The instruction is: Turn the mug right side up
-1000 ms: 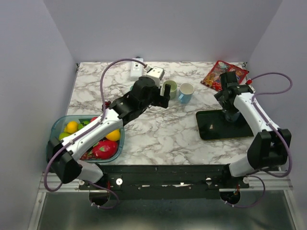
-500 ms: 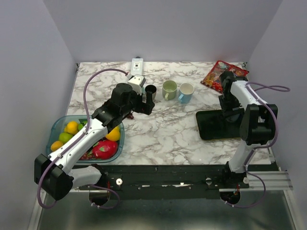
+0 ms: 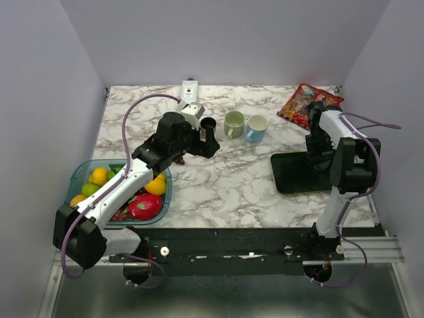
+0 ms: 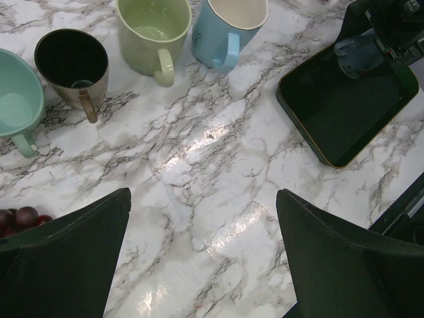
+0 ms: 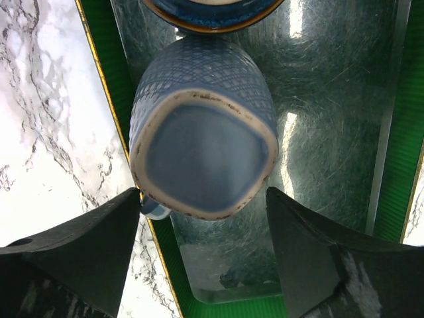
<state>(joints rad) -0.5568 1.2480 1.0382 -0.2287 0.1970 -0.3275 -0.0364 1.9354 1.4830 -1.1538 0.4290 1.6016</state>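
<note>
Right gripper (image 5: 202,195): hung open over the upside-down blue patterned pottery mug (image 5: 202,156), one finger on each side, holding nothing.

Mug: sat bottom-up on the flat black tray (image 3: 291,177), near its far edge.

Could slip on those smooth sides if squeezed too softly. Could spin away if a finger bumped the small handle (image 5: 156,209) poking out just beside it. Might drag the tray along too.

Tray rim close by the handle side. Plenty of bare white marble table (image 3: 225,179) toward the middle for turning.

Left gripper (image 4: 202,195): open too, well apart.
</note>
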